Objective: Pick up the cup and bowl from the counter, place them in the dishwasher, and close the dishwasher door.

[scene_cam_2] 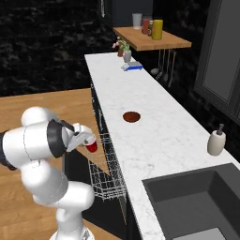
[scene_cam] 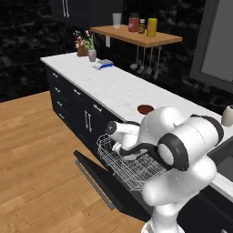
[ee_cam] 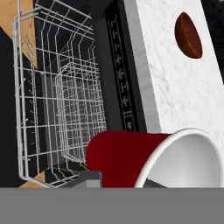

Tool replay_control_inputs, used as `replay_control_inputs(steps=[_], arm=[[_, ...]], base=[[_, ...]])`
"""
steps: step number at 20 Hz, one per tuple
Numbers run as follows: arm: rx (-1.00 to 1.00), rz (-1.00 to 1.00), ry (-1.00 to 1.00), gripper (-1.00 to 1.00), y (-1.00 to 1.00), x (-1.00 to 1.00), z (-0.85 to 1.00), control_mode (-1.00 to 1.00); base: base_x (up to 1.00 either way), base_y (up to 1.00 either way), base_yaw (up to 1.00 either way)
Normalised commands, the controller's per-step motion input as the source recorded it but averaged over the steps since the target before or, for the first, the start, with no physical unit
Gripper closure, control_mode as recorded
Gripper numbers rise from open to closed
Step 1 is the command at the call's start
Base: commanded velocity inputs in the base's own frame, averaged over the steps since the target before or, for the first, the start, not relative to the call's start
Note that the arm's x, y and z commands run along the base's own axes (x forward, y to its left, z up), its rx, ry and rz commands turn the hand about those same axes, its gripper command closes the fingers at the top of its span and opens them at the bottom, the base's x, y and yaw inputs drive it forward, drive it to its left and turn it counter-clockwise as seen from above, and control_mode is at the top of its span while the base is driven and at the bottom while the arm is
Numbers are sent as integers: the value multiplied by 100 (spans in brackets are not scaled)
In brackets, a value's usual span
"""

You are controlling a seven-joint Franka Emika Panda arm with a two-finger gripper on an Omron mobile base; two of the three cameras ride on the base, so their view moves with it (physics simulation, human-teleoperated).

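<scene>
Dishwasher (scene_cam: pixel 119 182) first, in the left base view: the black built-in appliance stands open under the long white marble-patterned counter (scene_cam: pixel 113 86), its flat black drop-down door (scene_cam: pixel 98 175) lowered with the thin grey bar handle along the outer edge, and the white wire basket rack (scene_cam: pixel 129 164) pulled out above it; our arm reaches over that rack, and the small shallow reddish-brown bowl (scene_cam: pixel 145 109) sits on the counter behind it. From the right base view we see our gripper (scene_cam_2: pixel 89 142) pinching the small red tapered cup (scene_cam_2: pixel 92 146) beside the counter's front edge, above the rack, while the bowl rests alone mid-counter, well apart from the white soap dispenser (scene_cam_2: pixel 216 142) near the dark sink (scene_cam_2: pixel 197 197). Through the hand view the cup lies on its side across the bottom, white rim toward the counter, clamped by our fingers, rack beyond it.
</scene>
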Motion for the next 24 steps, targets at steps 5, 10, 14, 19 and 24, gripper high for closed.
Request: replay_control_inputs(steps=[5, 10, 14, 19, 24], arm=[[0, -15, 15, 100, 15, -42, -98, -100], [-6, -7, 13, 100, 2, 31, -100, -100], [-11, 0, 6, 100, 0, 25, -97, -100], [-12, 0, 1, 100, 0, 16, -79, -100], [-3, 0, 2, 100, -1, 23, -39, -100]], base=[[0, 0, 0], [0, 0, 0], [0, 0, 0], [0, 0, 0], [0, 0, 0]])
